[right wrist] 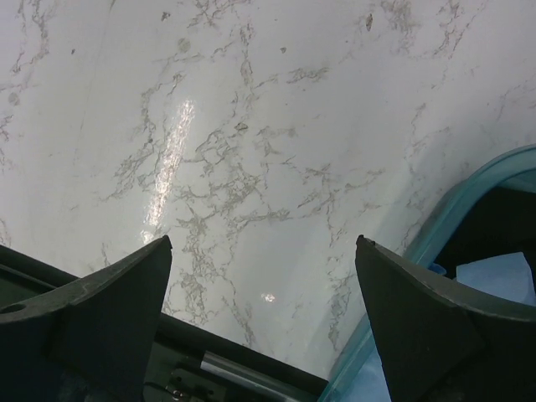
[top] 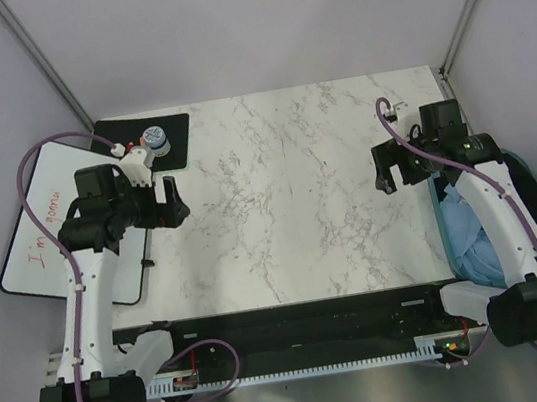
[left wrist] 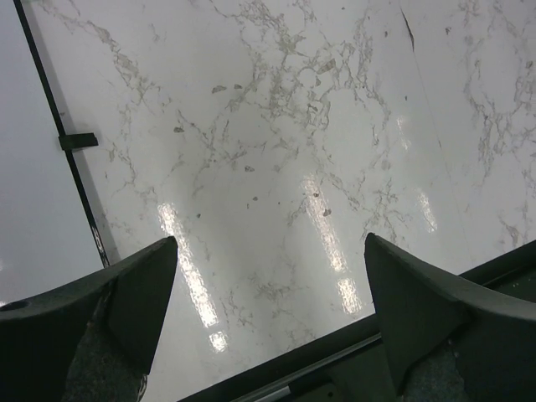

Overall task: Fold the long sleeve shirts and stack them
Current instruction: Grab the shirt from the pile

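Shirts (top: 467,230), crumpled blue, in teal bin (right wrist: 437,226); left claw (left wrist: 270,241), right claw (right wrist: 263,242) gape empty.

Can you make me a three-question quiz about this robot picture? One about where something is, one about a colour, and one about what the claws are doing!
1. Where are the light-blue shirts?
A. in the teal basket by the right arm
B. on the floor
C. hanging on the wall

2. What colour is the writing on the whiteboard?
A. green
B. red
C. black

3. The left gripper and right gripper are:
A. both open and empty
B. both shut
C. both clutching socks

Answers:
1 A: blue cloth is piled inside the basket.
2 B: the letters are red.
3 A: each wrist view shows bare marble between spread fingers.
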Robot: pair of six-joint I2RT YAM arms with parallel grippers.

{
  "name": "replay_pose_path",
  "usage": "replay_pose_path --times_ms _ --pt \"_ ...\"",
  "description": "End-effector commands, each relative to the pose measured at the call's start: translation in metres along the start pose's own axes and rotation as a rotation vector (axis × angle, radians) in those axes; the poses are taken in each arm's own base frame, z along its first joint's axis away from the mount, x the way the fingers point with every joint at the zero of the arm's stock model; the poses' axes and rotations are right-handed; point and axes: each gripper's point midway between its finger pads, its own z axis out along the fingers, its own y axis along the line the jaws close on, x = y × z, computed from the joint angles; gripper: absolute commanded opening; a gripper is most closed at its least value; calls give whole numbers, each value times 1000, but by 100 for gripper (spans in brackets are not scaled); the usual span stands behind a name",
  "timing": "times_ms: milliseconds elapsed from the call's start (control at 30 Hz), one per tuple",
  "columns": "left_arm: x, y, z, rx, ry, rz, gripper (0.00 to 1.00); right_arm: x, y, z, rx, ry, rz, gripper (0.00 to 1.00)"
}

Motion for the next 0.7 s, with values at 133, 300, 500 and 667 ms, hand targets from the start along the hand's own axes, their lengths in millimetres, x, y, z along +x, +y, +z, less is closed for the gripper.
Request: replay_pose_path --times_ms 133,300,500,667 --pt "-15 -12 -9 60 -11 16 100 -18 2 -20 -1 -37 -45 98" --pt "-17 -14 -10 84 -19 69 100 -14 -1 -20 12 -20 -58 98" --pt "-18 -39 -15 194 -23 179 100 10 -38 -41 198 168 -140 98" --pt "-16 -51 -11 266 -10 218 100 60 -86 -78 294 309 -90 98"
